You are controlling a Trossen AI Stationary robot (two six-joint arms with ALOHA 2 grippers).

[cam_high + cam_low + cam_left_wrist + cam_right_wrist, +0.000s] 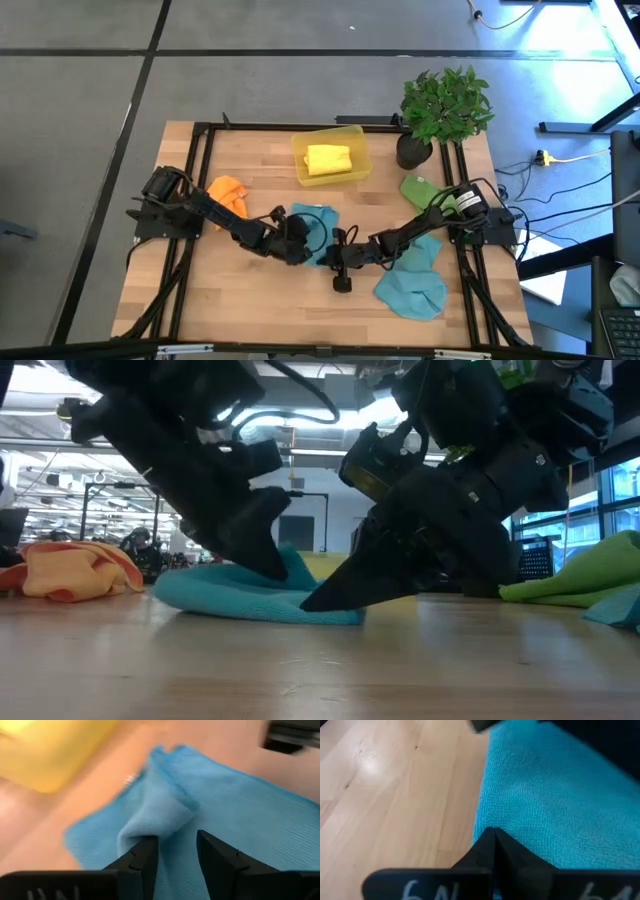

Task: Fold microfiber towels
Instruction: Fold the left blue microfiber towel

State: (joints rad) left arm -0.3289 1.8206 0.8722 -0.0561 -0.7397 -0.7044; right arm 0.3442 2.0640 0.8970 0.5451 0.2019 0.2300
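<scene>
soft teal-blue microfiber towel [318, 232] bunched mid-table, long axis unclear | left gripper [175, 851] fingers spread around raised fold | right gripper [492, 840] pressed together at towel edge

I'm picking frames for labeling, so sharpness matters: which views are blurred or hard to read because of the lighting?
Left wrist view: background smeared, the yellow bin only a blur, the teal towel soft. Low view: both arms are backlit silhouettes against bright ceiling lights; the orange towel reads fine. Right wrist view: towel weave crisp. High view: evenly lit, glare at the top right.
</scene>
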